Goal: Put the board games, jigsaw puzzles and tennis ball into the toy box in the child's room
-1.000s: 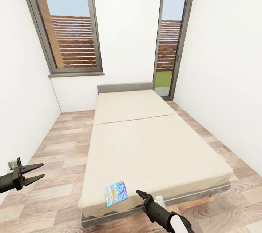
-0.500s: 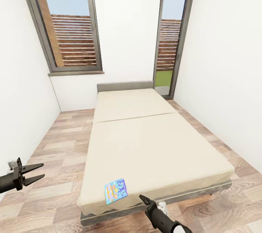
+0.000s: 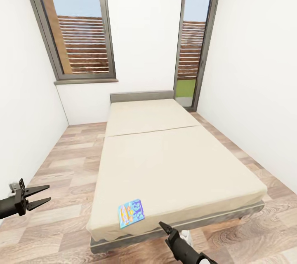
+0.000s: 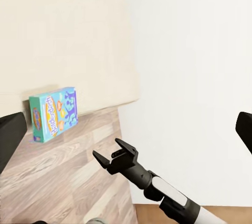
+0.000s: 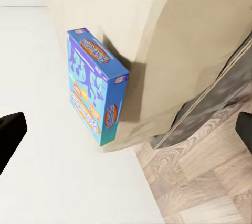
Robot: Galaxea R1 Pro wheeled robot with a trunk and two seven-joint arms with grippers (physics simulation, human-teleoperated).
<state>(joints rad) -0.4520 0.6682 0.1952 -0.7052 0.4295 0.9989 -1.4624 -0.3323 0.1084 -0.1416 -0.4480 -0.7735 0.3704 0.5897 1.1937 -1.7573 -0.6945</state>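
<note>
One board game, a small blue printed box (image 3: 131, 213), lies flat on the beige mattress of the bed (image 3: 173, 161), near the foot-end corner closest to me. It also shows in the left wrist view (image 4: 54, 113) and the right wrist view (image 5: 94, 87). My right gripper (image 3: 163, 226) hovers open just off the foot edge of the bed, a short way right of the box and apart from it; the left wrist view shows its spread fingers (image 4: 116, 157). Out over the floor to the left of the bed, my left gripper (image 3: 44, 195) is open and holds nothing.
The bed's grey frame (image 3: 231, 214) and headboard (image 3: 141, 96) fill the room's middle. Strips of wood-plank floor (image 3: 70, 161) run along both sides. White walls stand close on either side, and tall grey-framed windows (image 3: 78, 29) are at the back.
The whole picture has shifted slightly, so the camera moved. My right arm has sunk lower in the head view. The left gripper and the blue box keep their places.
</note>
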